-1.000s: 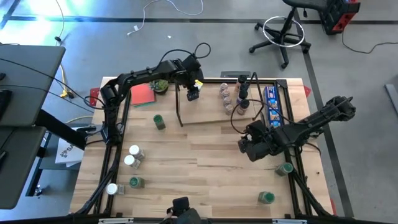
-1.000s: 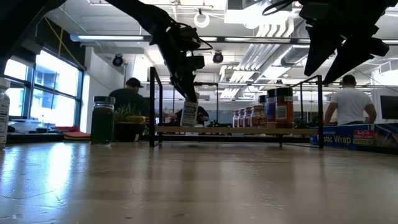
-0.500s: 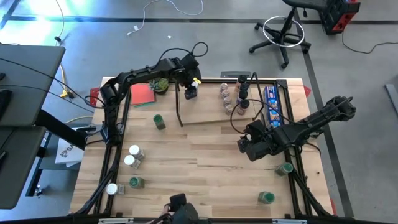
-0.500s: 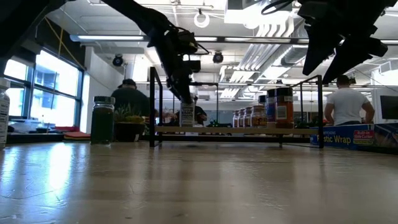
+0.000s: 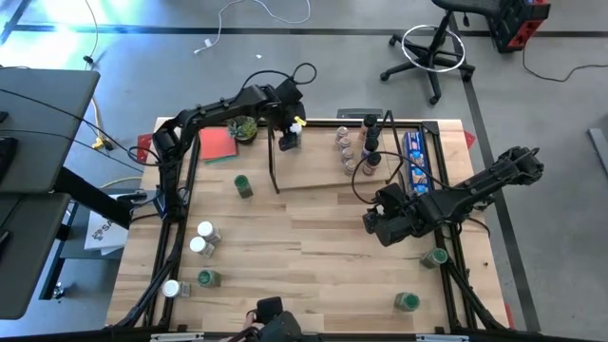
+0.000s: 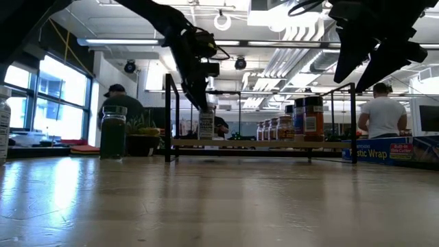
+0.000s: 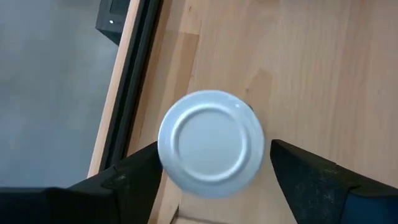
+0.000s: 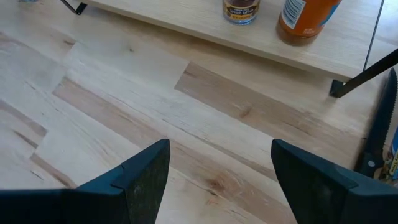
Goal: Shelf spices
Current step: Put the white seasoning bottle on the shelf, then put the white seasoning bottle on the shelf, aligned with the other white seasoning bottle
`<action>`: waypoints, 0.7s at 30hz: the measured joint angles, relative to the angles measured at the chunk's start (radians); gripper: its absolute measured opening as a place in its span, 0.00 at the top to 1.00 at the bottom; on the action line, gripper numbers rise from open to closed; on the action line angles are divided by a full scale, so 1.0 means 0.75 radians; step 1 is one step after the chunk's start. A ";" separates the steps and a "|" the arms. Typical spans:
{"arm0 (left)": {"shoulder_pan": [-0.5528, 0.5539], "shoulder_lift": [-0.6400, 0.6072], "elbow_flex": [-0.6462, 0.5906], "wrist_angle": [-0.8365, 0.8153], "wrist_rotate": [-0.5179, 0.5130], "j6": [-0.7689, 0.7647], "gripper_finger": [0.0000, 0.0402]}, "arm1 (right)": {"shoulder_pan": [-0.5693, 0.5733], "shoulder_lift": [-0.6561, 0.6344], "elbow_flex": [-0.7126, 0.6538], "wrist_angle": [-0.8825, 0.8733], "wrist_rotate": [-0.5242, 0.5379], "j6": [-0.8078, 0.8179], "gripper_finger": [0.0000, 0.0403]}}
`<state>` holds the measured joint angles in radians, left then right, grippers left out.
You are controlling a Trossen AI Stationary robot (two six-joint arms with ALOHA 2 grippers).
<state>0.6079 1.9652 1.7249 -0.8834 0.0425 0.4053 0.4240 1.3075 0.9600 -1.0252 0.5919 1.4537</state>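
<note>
Here the left gripper (image 5: 288,136) stands spread about a white-lidded jar (image 7: 211,144) resting on the shelf (image 5: 318,171) near its left end, so it should lift straight up, keeping clear of the lid.

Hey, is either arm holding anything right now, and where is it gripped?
The left gripper has a white-topped spice jar between its fingers at the shelf's left end; actual contact cannot be told. The right gripper holds nothing.

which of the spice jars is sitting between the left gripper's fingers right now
The white-lidded jar at the shelf's left end, alone between the left gripper's fingers.
</note>
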 joint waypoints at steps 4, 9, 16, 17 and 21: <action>-0.001 0.000 0.092 -0.115 0.004 0.010 0.27 | 0.000 0.000 0.000 0.001 -0.001 -0.029 0.32; -0.025 -0.001 0.245 -0.271 -0.071 -0.053 0.28 | 0.000 0.000 0.000 0.007 -0.002 -0.065 0.32; -0.108 -0.001 0.546 -0.635 -0.247 -0.314 0.28 | 0.000 0.000 0.000 0.006 -0.002 -0.066 0.32; -0.121 -0.002 0.586 -0.708 -0.245 -0.404 0.28 | 0.000 0.000 0.000 0.006 -0.002 -0.066 0.32; -0.161 -0.014 0.661 -0.932 -0.157 -0.795 0.28 | -0.002 0.000 0.000 0.005 0.013 -0.067 0.32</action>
<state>0.4868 1.9545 2.2207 -1.5820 -0.0754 -0.1909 0.4229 1.3075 0.9600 -1.0213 0.6017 1.4033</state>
